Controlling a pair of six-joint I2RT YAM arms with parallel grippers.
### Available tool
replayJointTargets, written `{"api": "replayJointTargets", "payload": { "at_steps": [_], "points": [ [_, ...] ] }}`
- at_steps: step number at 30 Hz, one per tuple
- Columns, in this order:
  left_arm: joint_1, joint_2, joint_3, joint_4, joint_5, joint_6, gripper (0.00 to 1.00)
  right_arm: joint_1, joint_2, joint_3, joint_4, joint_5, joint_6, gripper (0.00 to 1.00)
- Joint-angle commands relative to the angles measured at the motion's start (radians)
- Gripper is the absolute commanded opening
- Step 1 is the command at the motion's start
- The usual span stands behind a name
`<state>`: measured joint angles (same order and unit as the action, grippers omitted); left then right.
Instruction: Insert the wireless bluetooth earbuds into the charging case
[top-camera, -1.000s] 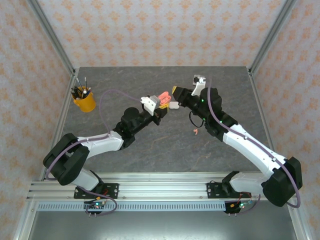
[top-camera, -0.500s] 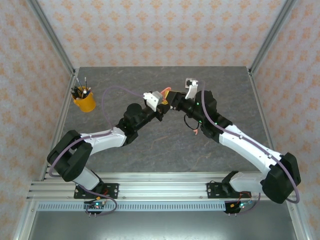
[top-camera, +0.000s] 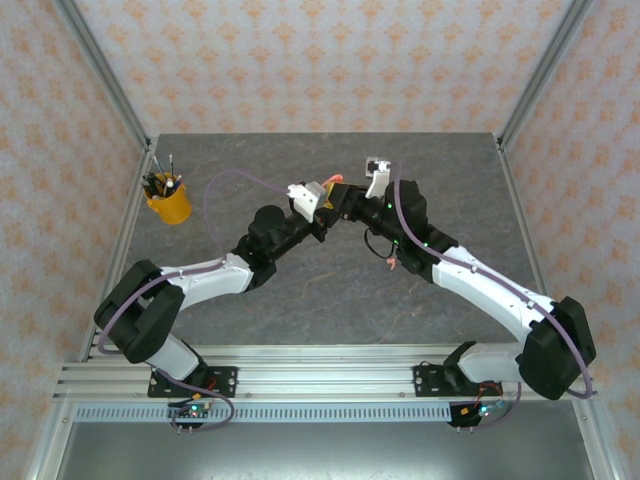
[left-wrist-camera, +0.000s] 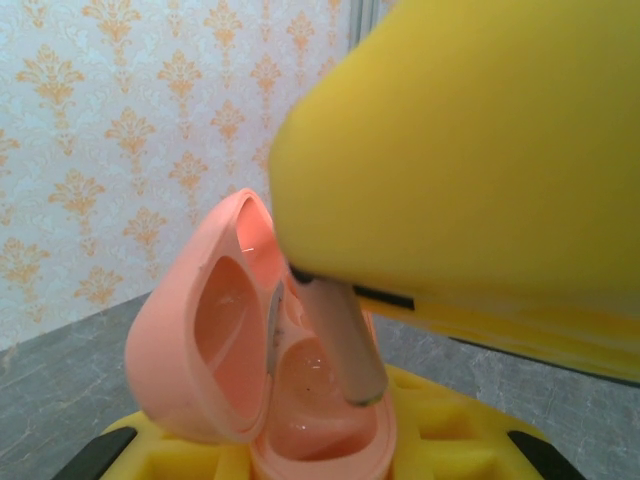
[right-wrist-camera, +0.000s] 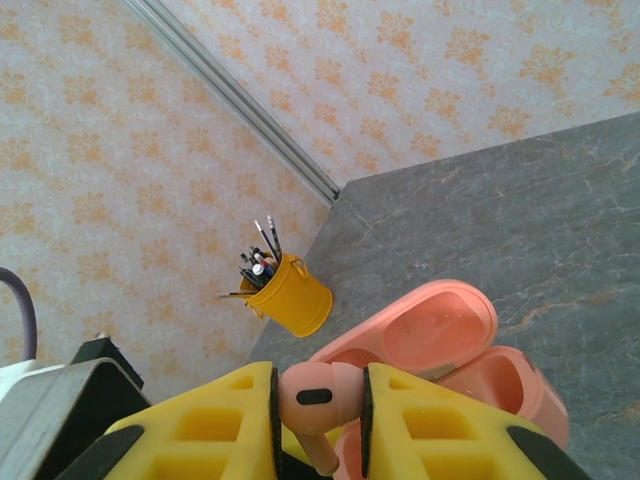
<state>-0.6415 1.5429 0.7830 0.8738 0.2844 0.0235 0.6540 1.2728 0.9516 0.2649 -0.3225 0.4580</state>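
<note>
I hold a pink earbud (right-wrist-camera: 312, 398) at the open charging case (right-wrist-camera: 440, 330)
My left gripper (top-camera: 322, 205) clamps the charging case, lid up; my right gripper (right-wrist-camera: 318, 385) pinches the pink earbud, stem down over it. Yellow pen cup (right-wrist-camera: 290, 298) well apart; a loose earbud (top-camera: 390, 264) lies on the table (right-wrist-camera: 560, 220)

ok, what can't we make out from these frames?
- Left wrist: the earbud head, hidden behind a blurred finger of the right end effector.
- Right wrist: the stem tip and its socket in the charging case, behind the fingers.
- Top external: whether it's seated. Too small, and crowded by the left end effector and the right one.
</note>
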Motion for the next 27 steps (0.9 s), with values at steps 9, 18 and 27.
{"api": "replayJointTargets", "payload": {
  "at_steps": [9, 18, 27],
  "points": [
    [-0.007, -0.023, 0.046, -0.005, 0.015, -0.015, 0.0, 0.004, 0.007, -0.024, 0.069, 0.025, -0.074, 0.23],
    [-0.008, -0.038, 0.052, -0.015, 0.027, -0.014, 0.0, 0.006, 0.034, -0.021, 0.081, 0.027, -0.093, 0.23],
    [-0.008, -0.048, 0.055, -0.012, 0.019, -0.013, 0.0, 0.02, 0.04, -0.027, 0.049, 0.053, -0.14, 0.21]
  ]
}}
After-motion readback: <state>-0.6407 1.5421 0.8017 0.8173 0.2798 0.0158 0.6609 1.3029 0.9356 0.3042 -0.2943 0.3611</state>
